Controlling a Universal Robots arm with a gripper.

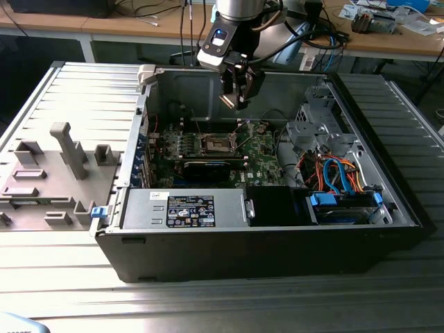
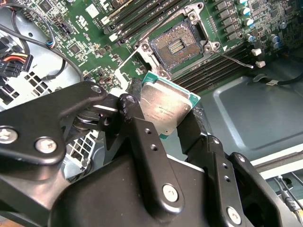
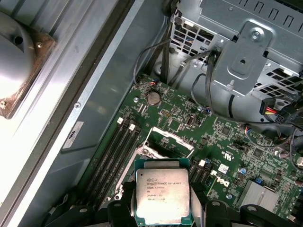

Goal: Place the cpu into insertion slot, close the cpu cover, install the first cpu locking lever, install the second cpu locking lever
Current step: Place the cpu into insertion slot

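The end effector (image 1: 234,97) grips the cpu (image 3: 163,196) flat between its fingertips. It hangs above the motherboard (image 3: 222,142), apart from the uncovered insertion slot (image 2: 174,46).

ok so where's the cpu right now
In both wrist views the cpu is clamped in the gripper, held above the green motherboard and short of the insertion slot; in the exterior view the gripper hangs near the computer case's far wall.

cpu (image 3: 163,196): lines of dark print on metal top | power supply (image 1: 139,208): black-and-white label (image 1: 191,210), print too small to read | motherboard (image 3: 213,137): white printed mark
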